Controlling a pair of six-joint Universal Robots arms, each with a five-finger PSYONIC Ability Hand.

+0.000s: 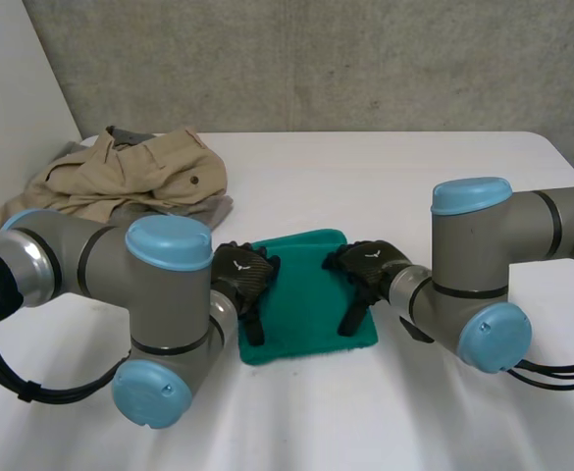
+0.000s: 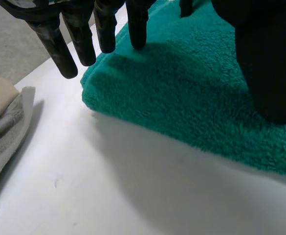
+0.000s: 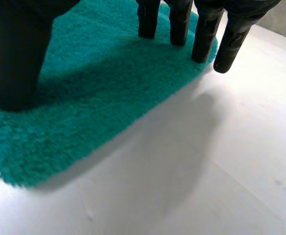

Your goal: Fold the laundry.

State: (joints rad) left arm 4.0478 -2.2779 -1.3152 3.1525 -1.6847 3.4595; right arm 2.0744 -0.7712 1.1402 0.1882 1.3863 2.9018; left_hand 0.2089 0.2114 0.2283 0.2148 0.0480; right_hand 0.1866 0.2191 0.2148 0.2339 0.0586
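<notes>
1. Beige clothes (image 1: 134, 175) are heaped at the far left corner of the bench (image 1: 394, 177), over a grey cloth (image 2: 6, 127). They are well apart from the work, so they are probably laundry not yet folded.
2. The left hand (image 1: 239, 280) is laid on the towel's left edge. Its fingers (image 2: 69, 49) are held straight and spread, and nothing is pinched. The thumb appears to be set down on the towel, likely to flatten the fold.
3. The green towel (image 1: 304, 294) is laid folded at the middle of the bench, between the two hands, with its edges fairly square.
4. The right hand (image 1: 365, 265) is placed likewise on the right edge. Its fingers (image 3: 179, 24) are straight, the thumb is rested on the towel, and nothing is gripped. The towel seems to be steadied from both sides.
</notes>
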